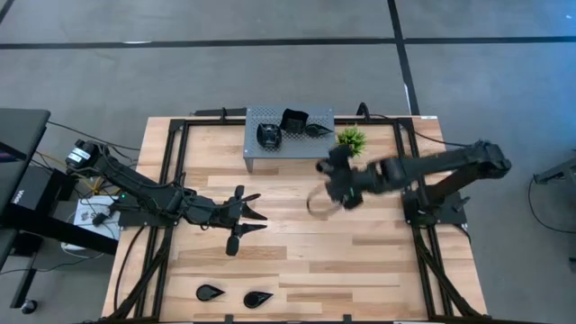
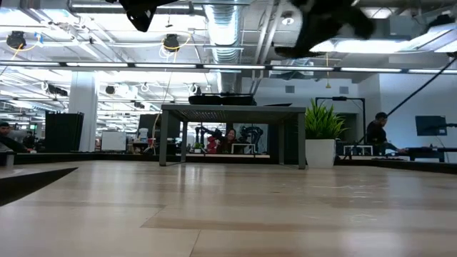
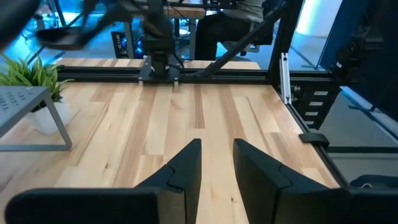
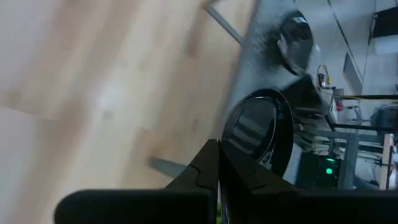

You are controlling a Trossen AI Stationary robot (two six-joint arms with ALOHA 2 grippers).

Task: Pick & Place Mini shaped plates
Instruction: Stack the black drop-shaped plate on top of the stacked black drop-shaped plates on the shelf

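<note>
- Glossy black mini plate, rounded, pinched by its rim in the clenched right end effector; carried in the air above the middle of the wooden counter, just in front of the small grey perforated shelf.
- Seen from overhead as a pale blur below the right end effector; exact tilt hard to judge there.
- Three more mini plates on the shelf top: a rounded one, a squarish one and a pointed teardrop, packed close together.
- Two teardrop plates and lying side by side near the counter's front edge, well apart from the shelf.
- Likely handling: stiff, light, slick-glazed and probably brittle; best taken at the raised rim with fingers across the edge, gently, since a glossy rim could slip or chip if dropped.
- Left end effector waiting over the counter's left-centre, fingers parted and holding nothing, aimed toward the right arm's base.
- Small green potted plant standing just beside the shelf's right end, close to the right arm's path.
- Black frame rails bordering the counter on all sides; office space with seated people visible beyond, far from the arms.
</note>
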